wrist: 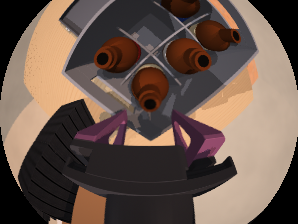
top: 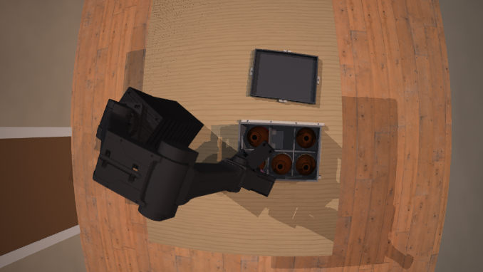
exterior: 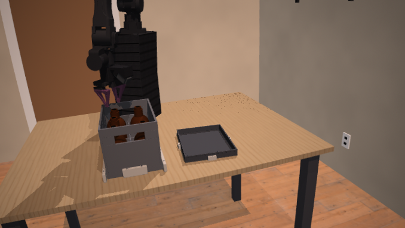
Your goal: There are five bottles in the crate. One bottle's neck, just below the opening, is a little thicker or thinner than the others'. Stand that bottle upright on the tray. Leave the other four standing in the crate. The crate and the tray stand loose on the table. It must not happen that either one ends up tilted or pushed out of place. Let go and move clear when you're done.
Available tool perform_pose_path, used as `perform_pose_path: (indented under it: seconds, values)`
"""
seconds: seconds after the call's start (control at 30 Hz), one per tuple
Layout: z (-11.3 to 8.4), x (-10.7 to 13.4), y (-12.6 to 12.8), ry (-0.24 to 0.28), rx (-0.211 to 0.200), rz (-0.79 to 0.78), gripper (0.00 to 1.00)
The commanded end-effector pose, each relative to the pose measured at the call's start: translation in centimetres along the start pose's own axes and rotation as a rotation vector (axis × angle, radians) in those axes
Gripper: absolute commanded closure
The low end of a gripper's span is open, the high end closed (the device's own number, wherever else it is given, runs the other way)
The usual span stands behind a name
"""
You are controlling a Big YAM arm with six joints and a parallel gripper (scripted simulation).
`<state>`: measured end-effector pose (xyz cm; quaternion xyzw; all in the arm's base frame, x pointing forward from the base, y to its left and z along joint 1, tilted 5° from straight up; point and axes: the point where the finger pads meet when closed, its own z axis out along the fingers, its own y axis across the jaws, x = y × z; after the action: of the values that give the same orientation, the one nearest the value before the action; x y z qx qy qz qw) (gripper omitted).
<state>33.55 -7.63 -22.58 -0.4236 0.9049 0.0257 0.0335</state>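
Observation:
The grey crate [top: 319, 153] [exterior: 131, 158] holds five brown bottles upright; its upper middle compartment in the top view is empty. One bottle [top: 263, 166] [wrist: 150, 89] stands in the compartment nearest the arm, partly hidden by the wrist. The others include one at upper left [top: 257, 137], one at lower middle [top: 281, 164] and two at the right end. Which neck differs I cannot tell. My gripper [exterior: 113, 104] [wrist: 149, 114] is open and empty, its purple fingertips near the crate's rim, just short of the nearest bottle's neck. The dark tray [top: 285, 76] [exterior: 206, 143] is empty.
The tray lies beside the crate, with a strip of table [top: 228, 110] [exterior: 254, 131] between them. White brackets [exterior: 134, 171] sit around the crate's base. The arm's black ribbed pedestal [top: 167, 119] [exterior: 134, 62] stands behind the crate in the exterior view.

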Motion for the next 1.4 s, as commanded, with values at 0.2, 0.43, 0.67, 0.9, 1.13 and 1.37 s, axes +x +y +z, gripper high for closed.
perform_pose_path:
  seconds: [0.2,0.43,0.67,0.9,1.13,1.37]
  values:
    - [-0.29,-1.21,-0.93,-0.016,0.030,-0.007,0.39]
    - [-0.29,-1.21,-0.93,-0.016,0.030,-0.007,0.39]
    - [-0.29,-1.21,-0.93,-0.016,0.030,-0.007,0.39]
    - [-0.29,-1.21,-0.93,-0.016,0.030,-0.007,0.39]
    - [-0.32,-1.40,-1.07,-0.016,0.029,-0.007,0.39]
    - [-0.32,-1.47,-0.89,-0.011,0.019,-0.006,0.39]
